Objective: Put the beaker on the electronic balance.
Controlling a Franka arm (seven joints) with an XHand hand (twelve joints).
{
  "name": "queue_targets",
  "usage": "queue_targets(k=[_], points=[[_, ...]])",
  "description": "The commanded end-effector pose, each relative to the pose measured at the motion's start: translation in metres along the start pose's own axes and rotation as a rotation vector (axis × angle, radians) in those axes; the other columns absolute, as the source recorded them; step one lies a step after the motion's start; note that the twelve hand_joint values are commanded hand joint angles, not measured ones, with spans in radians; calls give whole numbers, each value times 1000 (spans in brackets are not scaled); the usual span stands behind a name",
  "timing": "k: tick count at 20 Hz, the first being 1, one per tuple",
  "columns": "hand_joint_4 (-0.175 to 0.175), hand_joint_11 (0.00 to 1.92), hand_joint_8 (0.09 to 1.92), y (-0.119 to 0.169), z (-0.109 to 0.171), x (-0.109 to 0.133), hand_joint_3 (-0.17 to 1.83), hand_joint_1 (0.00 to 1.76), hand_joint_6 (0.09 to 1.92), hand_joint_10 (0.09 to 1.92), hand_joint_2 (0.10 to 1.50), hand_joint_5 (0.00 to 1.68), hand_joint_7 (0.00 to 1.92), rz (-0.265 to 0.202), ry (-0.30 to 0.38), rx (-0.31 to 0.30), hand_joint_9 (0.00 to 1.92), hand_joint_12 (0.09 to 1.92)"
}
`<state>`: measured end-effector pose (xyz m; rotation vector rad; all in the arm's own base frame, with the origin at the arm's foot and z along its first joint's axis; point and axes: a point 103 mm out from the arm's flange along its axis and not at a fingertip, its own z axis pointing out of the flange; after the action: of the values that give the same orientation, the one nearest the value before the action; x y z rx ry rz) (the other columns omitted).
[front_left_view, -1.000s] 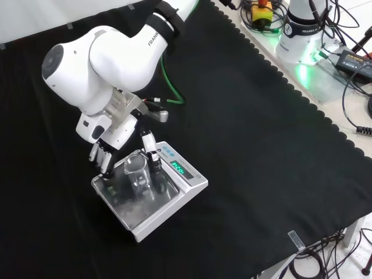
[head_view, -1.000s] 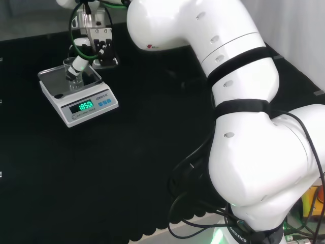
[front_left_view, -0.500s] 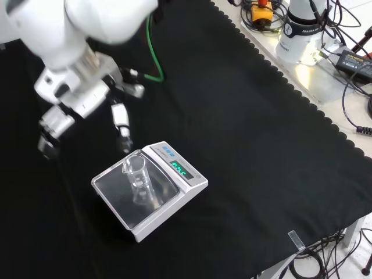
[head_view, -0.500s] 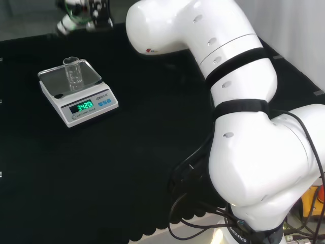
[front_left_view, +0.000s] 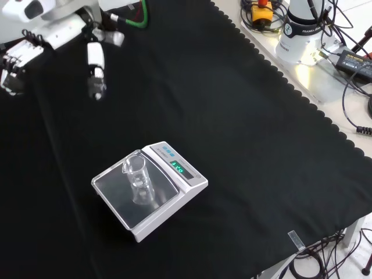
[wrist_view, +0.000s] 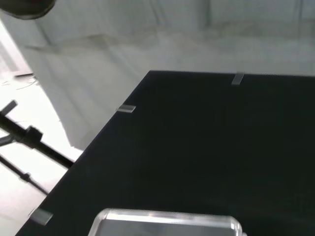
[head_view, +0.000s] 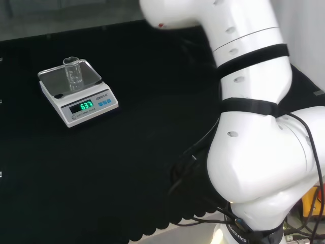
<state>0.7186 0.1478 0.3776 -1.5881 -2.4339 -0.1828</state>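
The beaker (front_left_view: 137,176) is seen standing upright on the steel pan of the electronic balance (front_left_view: 189,185), slightly toward the pan's far side in the head view (head_view: 73,74). The balance (head_view: 101,105) rests on the black cloth of the bench (front_left_view: 244,145), and its green display is lit. The robot hand (front_left_view: 35,46) is raised at the top left of the front view, well apart from the beaker, with fingers relaxed and spread and nothing held. An edge of the balance pan (wrist_view: 167,219) is shown in the wrist view.
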Motion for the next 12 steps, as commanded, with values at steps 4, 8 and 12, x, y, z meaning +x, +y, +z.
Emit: queue_targets(k=[4, 8, 12], points=[[-95, 0, 796, -291, -4, -52, 37, 565, 87, 795, 775, 322, 143, -7, 423, -83, 0, 1469], [-95, 0, 810, -328, 2, -49, 35, 563, 87, 834, 779, 344, 167, 81, 452, -121, 0, 1488], [-95, 0, 816, -356, 12, -40, 35, 563, 87, 848, 781, 356, 180, 197, 458, -144, 0, 1497]])
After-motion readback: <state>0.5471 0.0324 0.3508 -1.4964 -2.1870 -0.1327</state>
